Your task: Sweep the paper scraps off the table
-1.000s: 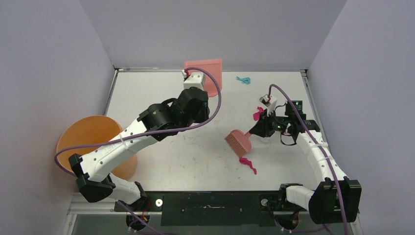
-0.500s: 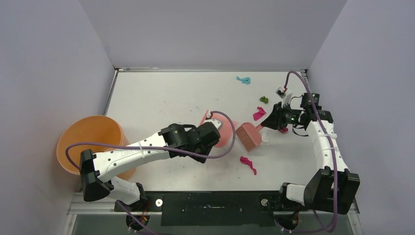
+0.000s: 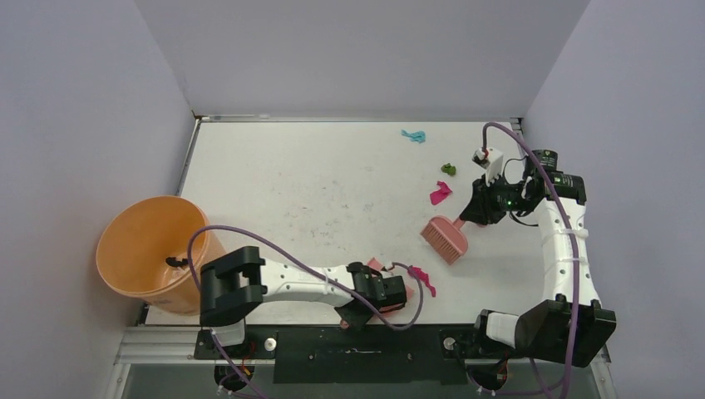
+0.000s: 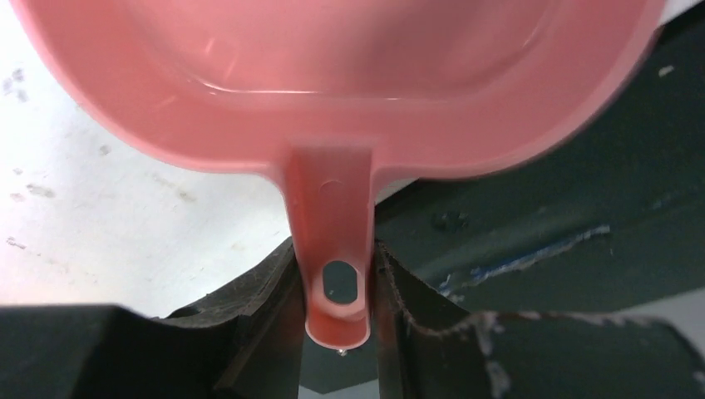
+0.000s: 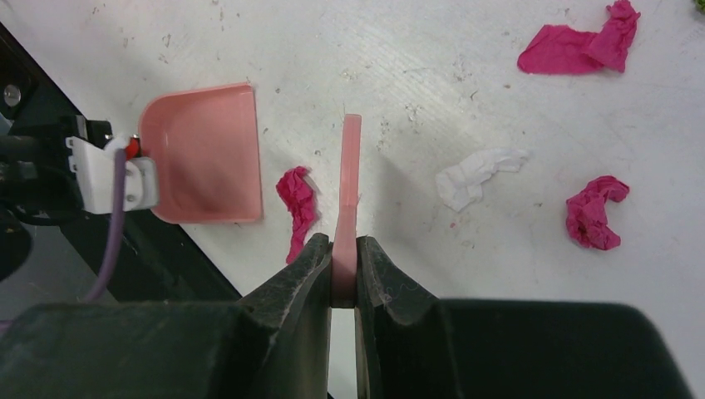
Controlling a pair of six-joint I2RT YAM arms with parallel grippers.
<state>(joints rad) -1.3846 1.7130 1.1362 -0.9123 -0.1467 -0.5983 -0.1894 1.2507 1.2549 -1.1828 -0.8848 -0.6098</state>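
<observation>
Mostly crumpled magenta, the paper scraps (image 5: 574, 48) (one white, one teal, one green) dot the table's (image 3: 316, 183) right half, far edge to near edge. The left gripper (image 4: 337, 307) clamps the pink dustpan's (image 4: 332, 100) handle at the near edge; the right gripper (image 5: 343, 253) clamps the brush (image 3: 446, 238) handle.

Glossy pink plastic dustpan (image 4: 349, 75); crumpled paper scraps (image 5: 578, 48); scuffed matt table (image 5: 465, 91).

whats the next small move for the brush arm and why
Probably the right hand should set the brush just past the magenta scrap and drag it toward the dustpan. That scrap lies right beside its open mouth, the left hand holds it by the handle, and the brush is already close.
</observation>
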